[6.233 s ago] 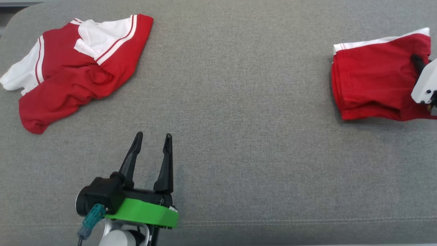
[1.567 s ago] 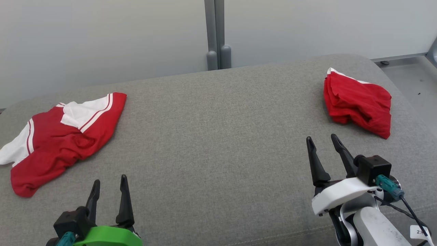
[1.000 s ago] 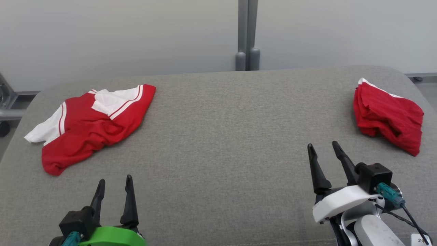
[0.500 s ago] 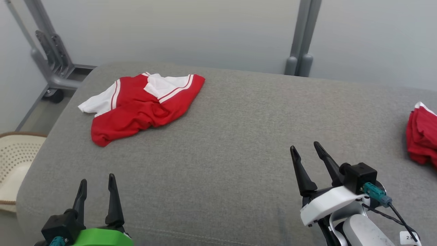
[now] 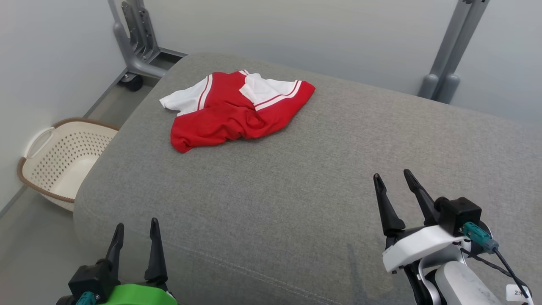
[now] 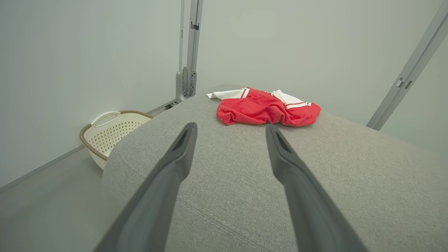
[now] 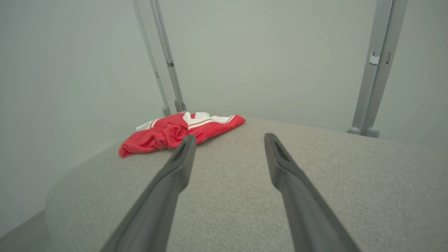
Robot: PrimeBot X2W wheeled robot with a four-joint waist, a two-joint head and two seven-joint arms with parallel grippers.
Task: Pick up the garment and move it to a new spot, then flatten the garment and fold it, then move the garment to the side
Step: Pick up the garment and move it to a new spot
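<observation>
A crumpled red and white garment (image 5: 235, 111) lies on the far left part of the grey cushion (image 5: 313, 178); it also shows in the left wrist view (image 6: 266, 111) and the right wrist view (image 7: 178, 133). My left gripper (image 5: 136, 228) hovers open and empty at the cushion's near left edge, well short of the garment. Over the near right of the cushion my right gripper (image 5: 391, 178) is open too, nothing between its fingers.
A cream laundry basket (image 5: 63, 161) with a brown rim sits on the floor left of the cushion, also seen in the left wrist view as the basket (image 6: 108, 134). Grey metal posts (image 5: 449, 51) stand against the wall behind. A wheeled frame foot (image 5: 135, 55) stands at the far left corner.
The head camera has swung left: the basket and floor came into view and the folded red garment at the right left the picture. The left gripper stays open and the right one has opened; both are in their rest places.
</observation>
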